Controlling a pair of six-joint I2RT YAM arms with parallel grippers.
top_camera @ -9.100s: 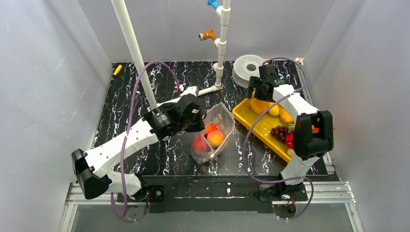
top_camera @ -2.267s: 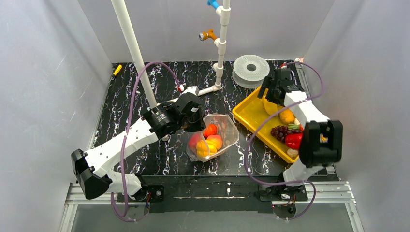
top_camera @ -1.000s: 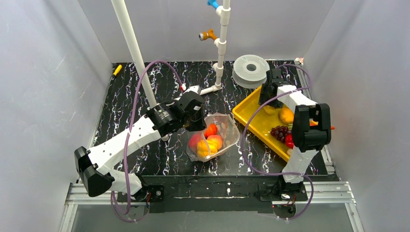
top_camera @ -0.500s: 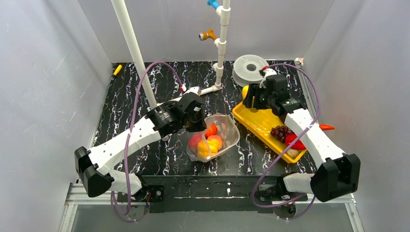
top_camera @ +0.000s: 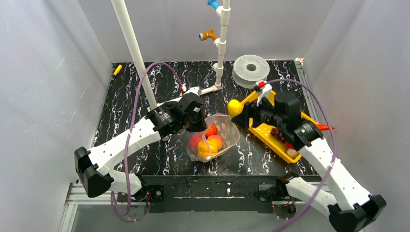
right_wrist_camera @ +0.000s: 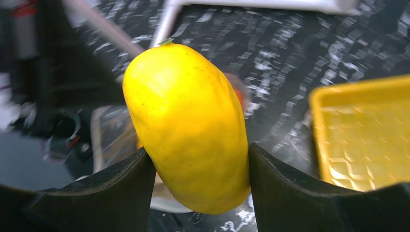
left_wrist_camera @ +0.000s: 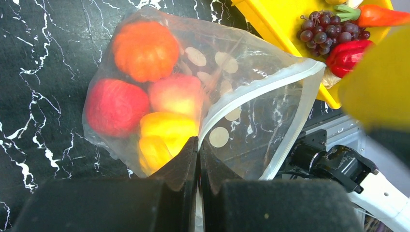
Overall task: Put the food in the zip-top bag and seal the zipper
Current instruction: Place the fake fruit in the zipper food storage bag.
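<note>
Between the clear, floppy, white-dotted zip-top bag (top_camera: 229, 137) and the yellow rectangular plastic tray (top_camera: 265, 129), a glossy yellow oblong toy fruit (top_camera: 235, 107) hangs above the black, white-veined marble table (top_camera: 145, 82). It is gripped across its middle by the right claw (right_wrist_camera: 198, 152), whose black jaws stand wide around it. Four more pieces of food lie packed together inside the bag: a round orange fruit (left_wrist_camera: 145, 50), a red fruit (left_wrist_camera: 116, 106), a pink-yellow peach (left_wrist_camera: 176, 94) and a yellow pepper (left_wrist_camera: 167, 133). The bag rests on the table near its middle, its mouth gaping toward the tray. Its zipper (left_wrist_camera: 256, 89), a narrow whitish strip, curves along the mouth edge, unsealed. The left claw (left_wrist_camera: 198, 145) is pinched tight on that strip at its near end, both jaws pressed together with the film between them. On the tray lie a bunch of dark purple grapes (left_wrist_camera: 321, 30) and, just beside it, a glossy red pepper (left_wrist_camera: 348, 53). An orange-red pepper (left_wrist_camera: 382, 14) with a green stem lies at the tray's outer side, and I cannot tell whether it rests inside the rim. The right arm (top_camera: 329, 164) reaches across the tray in the overhead view and hides part of it. Toward the back of the table stand an upright white PVC pipe frame (top_camera: 221, 53) with orange and blue fittings, a long white pipe (top_camera: 133, 48) leaning beside it, and a pale grey spool (top_camera: 244, 72).
</note>
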